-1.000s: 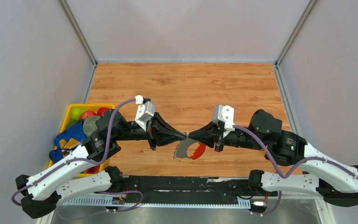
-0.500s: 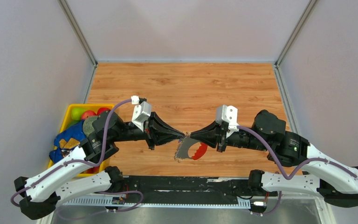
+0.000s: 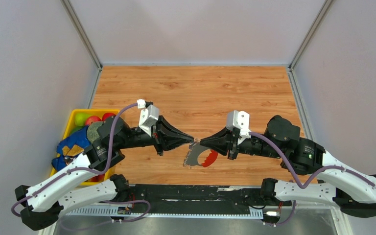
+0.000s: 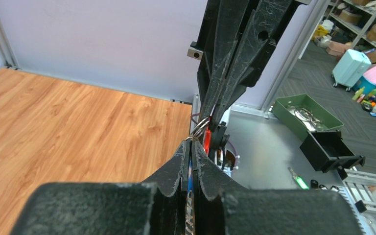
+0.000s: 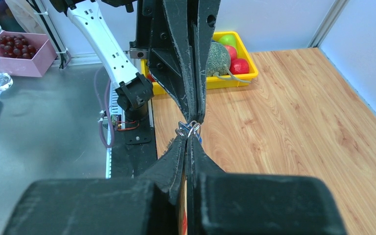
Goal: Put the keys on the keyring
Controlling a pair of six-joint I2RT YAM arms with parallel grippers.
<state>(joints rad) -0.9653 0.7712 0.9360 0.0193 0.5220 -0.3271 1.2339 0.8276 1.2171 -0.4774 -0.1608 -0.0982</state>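
Observation:
Over the near middle of the table my left gripper [image 3: 191,140] and right gripper [image 3: 201,142] meet tip to tip. The keyring [image 3: 194,157], a grey glittery piece with a red loop [image 3: 208,159], hangs just below them. In the left wrist view my left gripper [image 4: 190,143] is shut on the blue tag [image 4: 190,172] of the keys, with a metal ring [image 4: 200,128] at its tip. In the right wrist view my right gripper [image 5: 187,137] is shut, red showing deep between its fingers and small metal rings [image 5: 191,129] at its tip. The key blades are hidden.
A yellow bin [image 3: 74,115] holding coloured balls stands at the table's left edge, with a blue cloth [image 3: 71,144] in it. Grey walls close in the left, far and right sides. The arm bases and a black rail [image 3: 191,192] run along the near edge.
Both wrists have shifted slightly, the left toward the left and the right toward the right. The tips have stayed together, with the keyring hanging below them.

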